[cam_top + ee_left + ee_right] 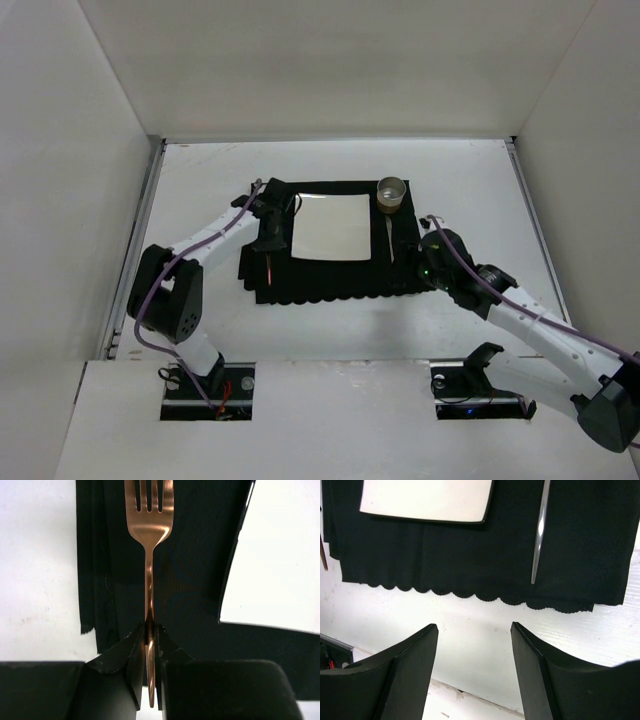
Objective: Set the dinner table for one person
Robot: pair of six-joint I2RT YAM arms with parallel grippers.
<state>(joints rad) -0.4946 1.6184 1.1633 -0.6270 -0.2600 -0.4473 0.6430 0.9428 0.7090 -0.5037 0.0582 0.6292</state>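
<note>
The large flat matte-white dinner table (200,310) fills the floor of a plain enclosure of white walls (330,60), with thin metal rails (140,230) along its sides; its surface looks smooth and bare around the setting. At its centre lies a black scallop-edged cloth placemat (330,275), carrying a small square white plate (330,228). The mat's left border looks folded over on itself, so a tool dragged across it could probably bunch the cloth and shift the plate. The right gripper (473,625) hovers spread and empty above the bare table, just short of the scalloped hem; reaching forward low, it might snag that hem. A small round bronze-toned cup (391,194) stands at the mat's far right corner, and a slim silver knife (390,240) lies just right of the plate. The left gripper (149,630) is clenched on the thin handle of a copper-coloured fork (149,530) above the mat's left strip; pinched so narrowly, the fork could swivel, or land crooked if let go from too high.
</note>
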